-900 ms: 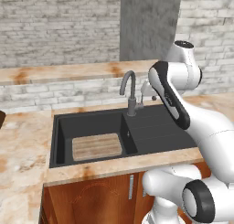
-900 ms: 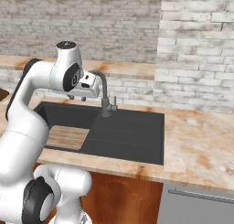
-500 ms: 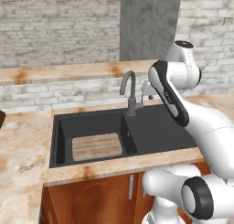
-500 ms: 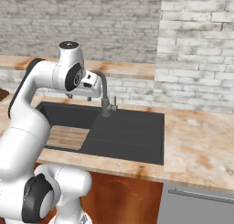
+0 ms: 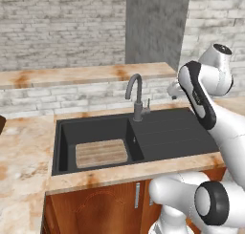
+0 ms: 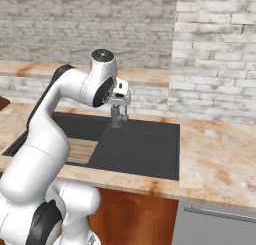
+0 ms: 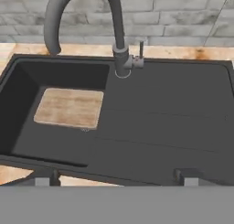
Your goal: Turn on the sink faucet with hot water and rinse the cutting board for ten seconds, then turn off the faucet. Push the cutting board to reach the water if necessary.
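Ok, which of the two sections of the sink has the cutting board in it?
The deeper basin of the sink, the one under the faucet spout's end. The cutting board lies flat on its floor; the shallower section is bare.

Evenly lit, flat rendered light, no clear single source. Soft shading only; no hard cast shadows on the counter (image 5: pixel 28 147). Mild darkening inside the deep basin of the sink (image 5: pixel 64 132), walls nearly black, little detail there. Faint highlight along the arch of the sink faucet (image 5: pixel 136 87), no real glare. White arm shaded softly on its underside in both base views. Low resolution throughout: brick wall (image 6: pixel 215 49) texture smeared, edges jagged. Hand view softest, cutting board (image 7: pixel 69 108) grain blurry, small lever barely resolved. No motion blur. No visible lens distortion at the edges; straight lines stay straight. Colours muted, contrast moderate.
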Tool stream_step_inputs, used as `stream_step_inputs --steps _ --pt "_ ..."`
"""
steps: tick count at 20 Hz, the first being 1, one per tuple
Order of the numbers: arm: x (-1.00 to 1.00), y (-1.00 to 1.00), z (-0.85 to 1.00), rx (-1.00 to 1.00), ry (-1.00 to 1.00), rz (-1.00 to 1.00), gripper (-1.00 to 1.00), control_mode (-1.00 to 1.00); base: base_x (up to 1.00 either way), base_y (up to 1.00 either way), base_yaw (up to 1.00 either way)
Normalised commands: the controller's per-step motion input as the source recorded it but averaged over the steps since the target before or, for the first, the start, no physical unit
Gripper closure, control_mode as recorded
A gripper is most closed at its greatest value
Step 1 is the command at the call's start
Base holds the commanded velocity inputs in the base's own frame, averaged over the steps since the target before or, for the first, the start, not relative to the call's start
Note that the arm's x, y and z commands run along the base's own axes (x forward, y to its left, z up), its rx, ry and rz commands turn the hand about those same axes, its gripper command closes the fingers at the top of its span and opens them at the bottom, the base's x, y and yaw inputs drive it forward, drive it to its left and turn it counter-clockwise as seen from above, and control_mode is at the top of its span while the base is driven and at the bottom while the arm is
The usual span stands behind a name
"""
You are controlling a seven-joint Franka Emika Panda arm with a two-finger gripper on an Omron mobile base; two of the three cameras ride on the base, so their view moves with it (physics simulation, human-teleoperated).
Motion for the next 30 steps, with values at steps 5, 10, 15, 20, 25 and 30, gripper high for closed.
stream_step_inputs --steps 5,10,15,20,25,30 --pt "-0.06 -0.39 -0.14 0.01 -0.47 0.26 -1.00 -1.00 0.00 0.00 0.00" --pt "-0.01 -0.09 -0.24 0.02 -0.37 0.13 -1.00 -1.00 0.00 0.00 0.00" --pt "0.00 0.06 -0.22 0.01 -0.12 -0.01 -1.00 -1.00 0.00 0.00 0.00" --pt "0.00 0.00 -0.24 0.00 -0.10 -0.01 -1.00 -1.00 0.00 0.00 0.00" --pt "0.00 0.00 -0.18 0.00 -0.04 0.00 -1.00 -1.00 0.00 0.00 0.00" --pt "0.01 0.01 0.00 0.00 0.00 0.00 -1.00 -1.00 0.00 0.00 0.00"
